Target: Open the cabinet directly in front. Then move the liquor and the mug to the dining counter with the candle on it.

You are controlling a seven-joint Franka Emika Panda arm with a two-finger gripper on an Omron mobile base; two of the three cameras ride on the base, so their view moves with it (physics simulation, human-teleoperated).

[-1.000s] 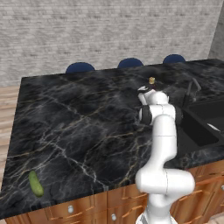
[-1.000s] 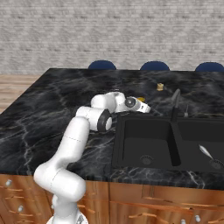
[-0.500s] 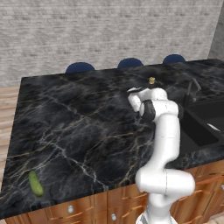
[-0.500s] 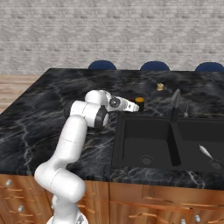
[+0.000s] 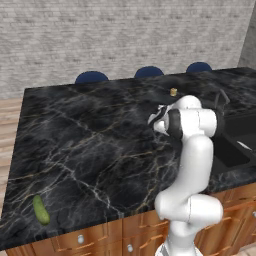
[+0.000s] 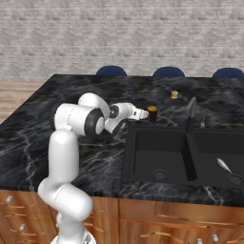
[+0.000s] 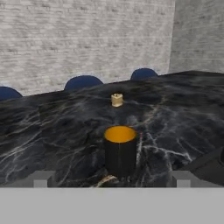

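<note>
The arm has swung its wrist further to its left over the last second, pulling the fingers [image 6: 144, 114] back from the mug [image 6: 152, 114] — in the right base view the fingers now sit just beside the mug's left side, apart from it, where earlier they reached over the sink's [image 6: 183, 157] corner. Whether the fingers are wide or narrow cannot be told from the base views; in the hand view the two tips stand wide apart at the bottom edge with nothing between them.

From left to right on the black marble counter [image 5: 90, 145]: a green pickle [image 5: 40, 209] lies near the front left corner, well apart from everything else. The mug [image 7: 120, 151] stands upright on the counter near the sink's back left corner, its yellow-orange inside showing. Beyond it sits a small candle [image 7: 117, 99] — well apart from the mug. A faucet [image 6: 190, 112] rises behind the sink. Three dark-blue stools [image 6: 111, 71] line the far edge, before a grey brick wall [image 6: 119, 33].
</note>
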